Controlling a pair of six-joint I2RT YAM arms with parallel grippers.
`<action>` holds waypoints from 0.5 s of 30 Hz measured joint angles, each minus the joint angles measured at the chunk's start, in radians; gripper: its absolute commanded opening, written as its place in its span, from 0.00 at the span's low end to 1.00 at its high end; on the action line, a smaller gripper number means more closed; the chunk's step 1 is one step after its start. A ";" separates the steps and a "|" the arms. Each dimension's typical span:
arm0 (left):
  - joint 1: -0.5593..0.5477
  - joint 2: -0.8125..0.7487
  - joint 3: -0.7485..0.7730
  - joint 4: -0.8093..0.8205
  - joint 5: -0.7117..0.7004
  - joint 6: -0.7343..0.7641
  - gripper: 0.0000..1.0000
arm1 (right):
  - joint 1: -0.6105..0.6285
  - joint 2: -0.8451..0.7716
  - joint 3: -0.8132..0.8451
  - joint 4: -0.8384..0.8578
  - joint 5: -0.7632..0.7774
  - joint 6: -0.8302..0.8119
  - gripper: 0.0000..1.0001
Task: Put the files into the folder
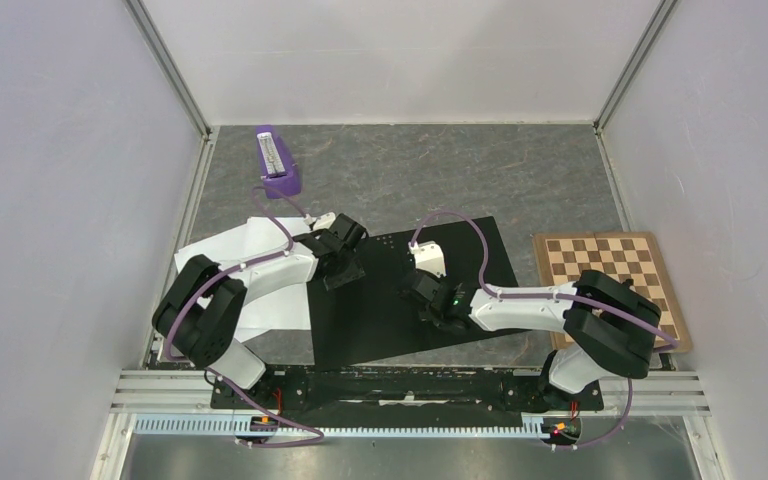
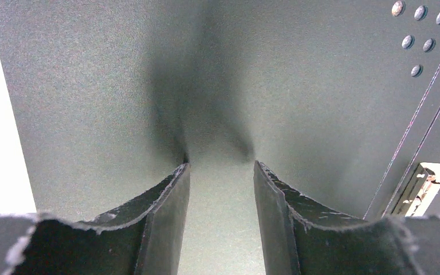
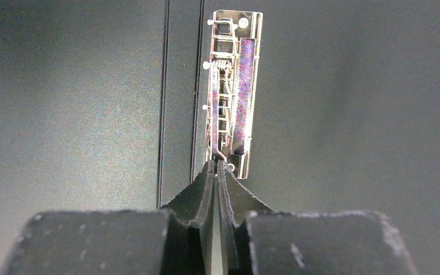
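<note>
The left gripper (image 2: 220, 172) is hanging over the black inside of the folder (image 1: 380, 325) with its fingers (image 2: 166, 195) standing moderately apart and nothing between them, while the right gripper (image 3: 216, 166) is pressing its fingers (image 3: 197, 189) almost together, leaving only a thin slit, right at the near end of the metal clip (image 3: 229, 91); whether they are pinching the clip's wire lever cannot be told. The folder is lying open and flat at the middle of the table (image 1: 520, 180), both grippers working above it. The files (image 1: 278, 312) are lying as white sheets just left of the folder, touching its left edge, with the left arm reaching across them. A chessboard (image 1: 610, 280) is sitting well to the right and a purple object (image 1: 280, 170) is standing farther back
</note>
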 measured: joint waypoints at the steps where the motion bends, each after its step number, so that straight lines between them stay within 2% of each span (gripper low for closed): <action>1: 0.001 0.000 0.000 0.000 0.000 0.000 0.53 | 0.000 0.000 0.002 -0.003 0.001 0.001 0.06; 15: 0.005 0.001 0.000 0.002 0.008 0.000 0.53 | 0.000 -0.017 0.046 -0.087 0.016 0.010 0.08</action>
